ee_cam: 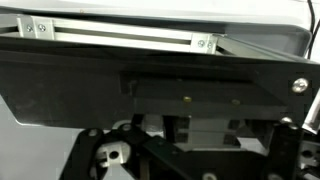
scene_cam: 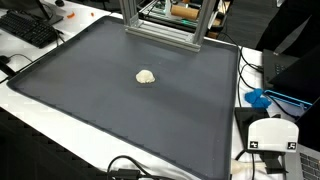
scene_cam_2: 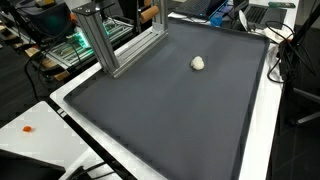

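A small cream-coloured lump [scene_cam: 146, 76] lies alone near the middle of a large dark grey mat [scene_cam: 110, 110]; it also shows in an exterior view [scene_cam_2: 198, 63]. No arm or gripper shows in either exterior view. In the wrist view, parts of my gripper [ee_cam: 198, 135] fill the bottom of the picture as dark linkages, close against a black panel [ee_cam: 160, 85] with an aluminium rail [ee_cam: 120, 35] above it. The fingertips are lost in shadow, so I cannot tell whether the jaws are open or shut. Nothing is visibly held.
An aluminium frame [scene_cam: 160, 25] stands at the mat's back edge [scene_cam_2: 110, 40]. A keyboard [scene_cam: 30, 28] lies on the white table. A white device [scene_cam: 270, 135], a blue object [scene_cam: 258, 98] and cables lie beside the mat.
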Action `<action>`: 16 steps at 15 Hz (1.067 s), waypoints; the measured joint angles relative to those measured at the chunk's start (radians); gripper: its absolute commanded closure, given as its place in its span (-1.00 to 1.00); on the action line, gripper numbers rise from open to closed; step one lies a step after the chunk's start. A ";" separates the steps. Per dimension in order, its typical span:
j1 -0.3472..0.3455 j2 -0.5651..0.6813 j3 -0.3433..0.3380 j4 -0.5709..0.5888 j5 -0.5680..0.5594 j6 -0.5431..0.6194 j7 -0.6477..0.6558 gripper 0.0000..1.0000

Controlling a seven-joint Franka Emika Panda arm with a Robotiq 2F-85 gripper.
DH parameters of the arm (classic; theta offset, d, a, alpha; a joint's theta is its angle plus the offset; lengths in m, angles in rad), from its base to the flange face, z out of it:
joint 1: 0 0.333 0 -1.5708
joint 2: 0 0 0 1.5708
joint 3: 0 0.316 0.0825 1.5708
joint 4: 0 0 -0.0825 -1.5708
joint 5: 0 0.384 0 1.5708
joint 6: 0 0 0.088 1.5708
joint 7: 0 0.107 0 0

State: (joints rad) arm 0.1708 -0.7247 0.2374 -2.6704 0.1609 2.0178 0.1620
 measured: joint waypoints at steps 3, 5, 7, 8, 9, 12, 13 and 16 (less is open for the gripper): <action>0.000 0.000 0.002 0.003 -0.002 0.000 0.002 -0.03; -0.002 -0.002 0.003 0.005 -0.012 0.000 0.004 0.20; -0.003 -0.007 0.003 0.010 -0.017 0.000 0.006 0.27; -0.003 -0.007 0.003 0.012 -0.020 0.000 0.008 0.29; -0.003 -0.007 0.004 0.014 -0.022 0.000 0.011 0.29; -0.003 -0.006 0.005 0.014 -0.023 0.000 0.014 0.29; -0.003 -0.006 0.005 0.014 -0.023 0.000 0.015 0.29; -0.003 -0.006 0.005 0.015 -0.023 0.000 0.015 0.29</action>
State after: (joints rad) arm 0.1679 -0.7305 0.2424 -2.6552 0.1375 2.0174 0.1772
